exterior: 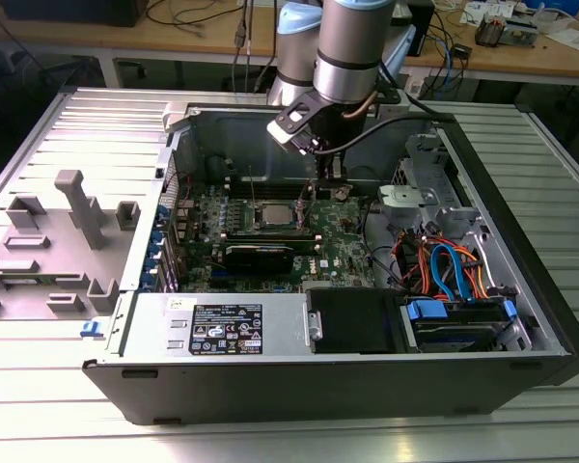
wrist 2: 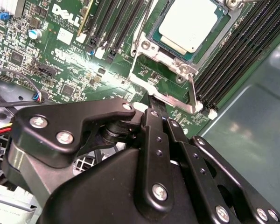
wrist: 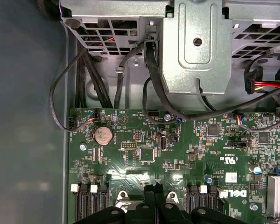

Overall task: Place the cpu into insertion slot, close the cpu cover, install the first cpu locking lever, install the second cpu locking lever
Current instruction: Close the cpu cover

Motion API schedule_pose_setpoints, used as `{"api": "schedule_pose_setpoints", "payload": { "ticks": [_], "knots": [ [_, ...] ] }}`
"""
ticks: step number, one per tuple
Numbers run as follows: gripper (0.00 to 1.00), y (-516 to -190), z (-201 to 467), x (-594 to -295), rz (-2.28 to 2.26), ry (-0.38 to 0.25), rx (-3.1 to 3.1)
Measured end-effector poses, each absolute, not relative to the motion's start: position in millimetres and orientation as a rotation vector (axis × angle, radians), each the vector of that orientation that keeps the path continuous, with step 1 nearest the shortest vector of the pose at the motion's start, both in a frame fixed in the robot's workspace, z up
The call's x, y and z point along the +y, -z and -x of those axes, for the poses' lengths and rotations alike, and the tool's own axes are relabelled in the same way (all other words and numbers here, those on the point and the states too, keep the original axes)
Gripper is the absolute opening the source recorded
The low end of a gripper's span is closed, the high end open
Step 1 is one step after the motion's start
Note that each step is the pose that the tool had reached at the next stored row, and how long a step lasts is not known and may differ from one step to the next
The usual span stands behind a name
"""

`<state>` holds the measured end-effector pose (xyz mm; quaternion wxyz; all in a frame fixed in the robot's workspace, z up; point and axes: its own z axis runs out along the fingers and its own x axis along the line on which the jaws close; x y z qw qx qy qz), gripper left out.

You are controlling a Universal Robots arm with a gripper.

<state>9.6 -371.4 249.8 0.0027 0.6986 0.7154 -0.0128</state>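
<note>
On the exterior view's left, at nine o'clock, you have one gray fixture block (exterior: 72,207) on the ribbed table (exterior: 270,444). Next comes one open computer case (exterior: 318,386) with a green board (exterior: 338,246) inside. One chip (wrist 2: 189,23) sits in its socket (wrist 2: 155,38) near the board's middle. Your gripper (exterior: 311,198) hangs at the chip's two o'clock.

In the second wrist view its fingers (wrist 2: 154,121) are pinched together on the free edge of the one cover (wrist 2: 192,93). The cover stands tilted up off the socket, so the chip's silver top is bare.

The first wrist view adds one coin battery (wrist: 103,135) and a metal bracket (wrist: 196,51). At four o'clock in the exterior view lie blue and orange cables (exterior: 444,265).
</note>
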Motion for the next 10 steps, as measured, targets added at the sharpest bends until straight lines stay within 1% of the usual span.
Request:
{"api": "schedule_pose_setpoints", "payload": {
  "ticks": [10],
  "knots": [
    [0.11, -249.7, -6.2, -371.4, -2.191, 0.04, 2.243]
  ]
}}
